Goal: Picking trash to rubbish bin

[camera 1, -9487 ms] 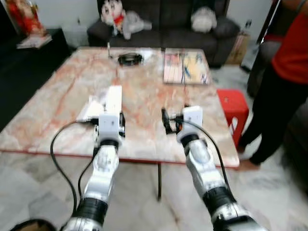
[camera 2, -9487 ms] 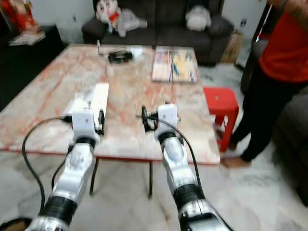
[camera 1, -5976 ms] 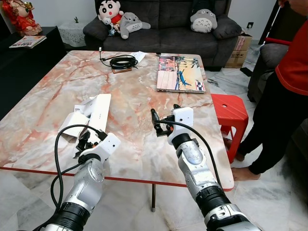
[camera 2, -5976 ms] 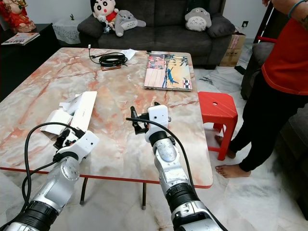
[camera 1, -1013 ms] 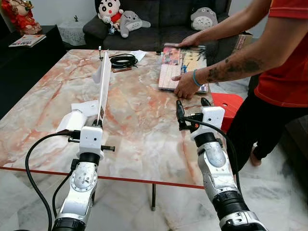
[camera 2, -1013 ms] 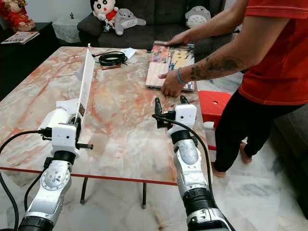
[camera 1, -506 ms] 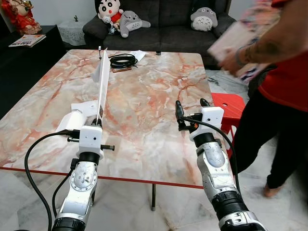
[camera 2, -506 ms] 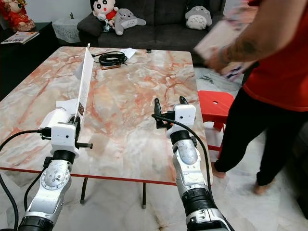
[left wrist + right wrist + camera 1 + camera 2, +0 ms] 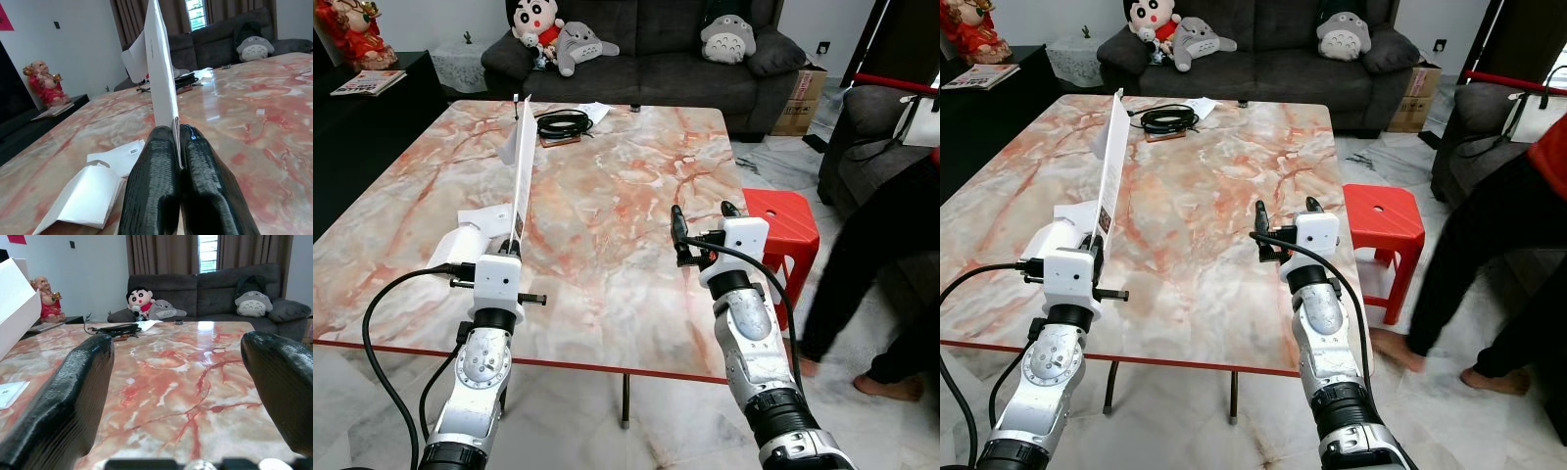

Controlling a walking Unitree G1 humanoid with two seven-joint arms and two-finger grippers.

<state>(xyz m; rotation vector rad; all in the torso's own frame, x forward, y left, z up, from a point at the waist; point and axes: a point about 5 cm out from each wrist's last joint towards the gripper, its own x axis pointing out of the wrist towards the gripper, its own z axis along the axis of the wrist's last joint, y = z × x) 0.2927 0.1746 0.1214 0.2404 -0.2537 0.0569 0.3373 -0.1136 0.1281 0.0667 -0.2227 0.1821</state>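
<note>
My left gripper (image 9: 512, 253) is shut on the lower edge of a flat white cardboard box (image 9: 521, 166) and holds it upright above the near left of the marble table (image 9: 607, 196). In the left wrist view the black fingers (image 9: 151, 161) pinch the box (image 9: 159, 63). Loose white paper wrappers (image 9: 470, 233) lie on the table just left of that gripper. My right gripper (image 9: 702, 217) hovers open over the table's near right part, with nothing between its fingers (image 9: 83, 382).
A coiled black cable (image 9: 563, 124) and a paper slip (image 9: 594, 112) lie at the table's far side. A red stool (image 9: 783, 230) stands right of the table. A person (image 9: 891, 264) is at the far right. A sofa (image 9: 646, 49) with plush toys stands behind.
The person lifted the book off the table's far right and stepped away to the right. Both arms have moved, and the box is now held upright.
</note>
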